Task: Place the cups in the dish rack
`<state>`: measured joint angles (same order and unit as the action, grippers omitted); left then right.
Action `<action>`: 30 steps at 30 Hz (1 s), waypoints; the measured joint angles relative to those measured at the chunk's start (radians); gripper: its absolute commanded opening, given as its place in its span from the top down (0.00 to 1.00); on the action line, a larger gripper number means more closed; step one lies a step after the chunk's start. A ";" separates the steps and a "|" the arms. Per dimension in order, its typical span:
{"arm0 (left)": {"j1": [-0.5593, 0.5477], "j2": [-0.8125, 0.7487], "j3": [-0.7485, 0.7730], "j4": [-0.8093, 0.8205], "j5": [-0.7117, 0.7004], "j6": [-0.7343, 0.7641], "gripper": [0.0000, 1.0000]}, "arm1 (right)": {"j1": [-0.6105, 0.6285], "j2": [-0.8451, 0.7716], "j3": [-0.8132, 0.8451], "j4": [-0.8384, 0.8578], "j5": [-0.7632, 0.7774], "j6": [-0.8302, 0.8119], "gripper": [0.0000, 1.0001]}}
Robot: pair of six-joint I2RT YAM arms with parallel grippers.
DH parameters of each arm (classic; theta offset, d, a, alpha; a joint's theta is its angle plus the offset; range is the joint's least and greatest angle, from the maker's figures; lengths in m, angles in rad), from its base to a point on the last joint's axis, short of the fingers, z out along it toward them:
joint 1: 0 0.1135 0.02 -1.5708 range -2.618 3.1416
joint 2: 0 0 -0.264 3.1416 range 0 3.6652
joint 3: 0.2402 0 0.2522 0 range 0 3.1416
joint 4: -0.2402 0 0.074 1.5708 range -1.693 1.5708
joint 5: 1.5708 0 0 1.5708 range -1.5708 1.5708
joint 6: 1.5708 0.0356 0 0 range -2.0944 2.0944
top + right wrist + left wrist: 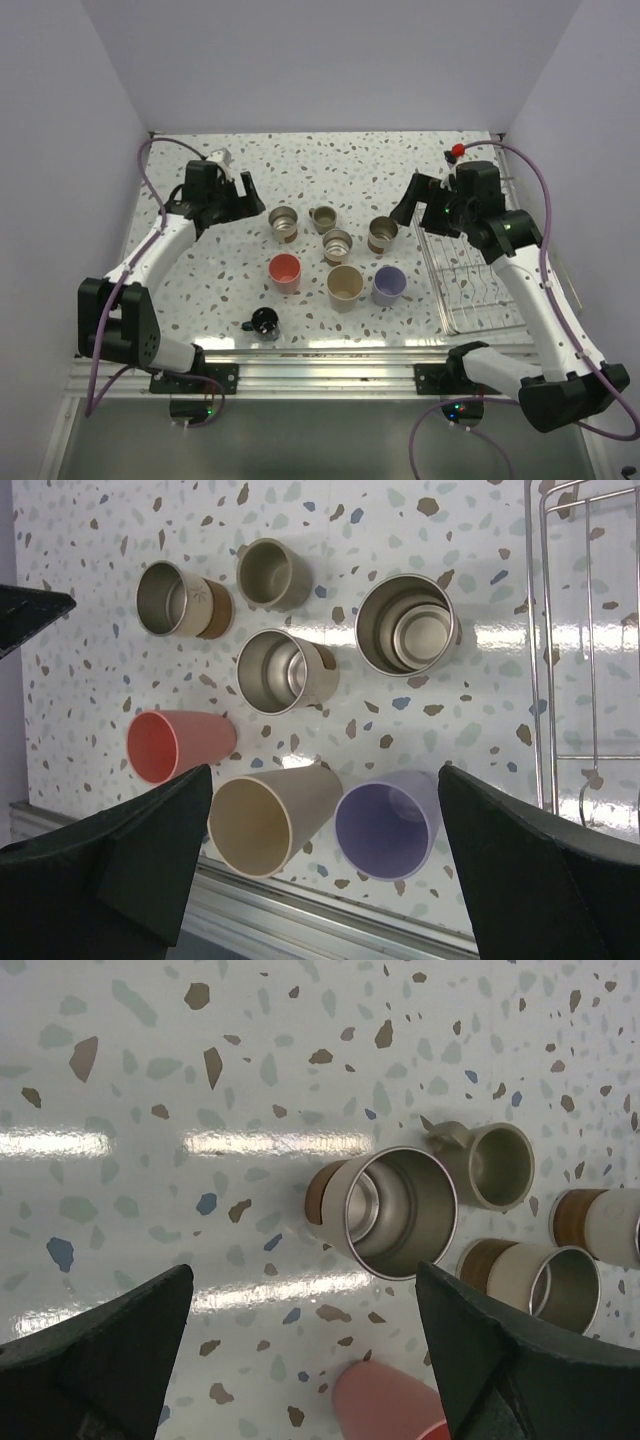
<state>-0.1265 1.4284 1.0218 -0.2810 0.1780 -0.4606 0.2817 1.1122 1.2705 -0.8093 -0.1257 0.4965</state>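
Observation:
Several cups stand on the speckled table: three steel cups, a small beige mug, a red-pink cup, a tan cup, a lavender cup and a small dark blue mug. The wire dish rack lies at the right and looks empty. My left gripper is open and empty above the left steel cup. My right gripper is open and empty, high near the rightmost steel cup.
The table's near edge is a metal rail. White walls close in the back and both sides. The rack's left rim runs just right of the rightmost steel cup, which is empty.

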 measured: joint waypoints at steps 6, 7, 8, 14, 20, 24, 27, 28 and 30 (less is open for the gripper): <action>-0.103 0.018 0.077 -0.107 -0.091 0.044 0.10 | 0.000 0.000 -0.026 -0.005 -0.009 0.000 0.02; -0.126 0.025 0.081 -0.111 -0.109 0.046 0.11 | 0.000 0.000 -0.026 -0.006 -0.010 0.000 0.02; -0.148 0.036 0.085 -0.113 -0.121 0.047 0.12 | 0.000 0.000 -0.026 -0.006 -0.010 0.000 0.02; -0.227 0.177 0.126 -0.136 -0.182 0.050 0.22 | 0.000 0.000 -0.032 -0.008 -0.020 -0.001 0.02; -0.227 0.301 0.185 -0.166 -0.233 0.047 0.34 | 0.000 -0.003 -0.036 -0.026 -0.021 -0.007 0.02; -0.227 0.352 0.242 -0.170 -0.253 0.035 0.71 | 0.000 -0.009 -0.037 -0.041 -0.020 -0.008 0.02; -0.227 0.376 0.273 -0.169 -0.255 0.027 1.00 | 0.000 -0.014 -0.039 -0.047 -0.019 -0.011 0.02; -0.227 0.379 0.277 -0.169 -0.254 0.026 1.00 | 0.000 -0.015 -0.039 -0.048 -0.019 -0.012 0.02; -0.227 0.383 0.283 -0.170 -0.254 0.025 1.00 | 0.000 -0.015 -0.039 -0.051 -0.019 -0.014 0.02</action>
<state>-0.3534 1.8111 1.3048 -0.4511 -0.0765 -0.4355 0.2817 1.0973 1.2312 -0.8604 -0.1444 0.4820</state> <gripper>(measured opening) 0.025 0.983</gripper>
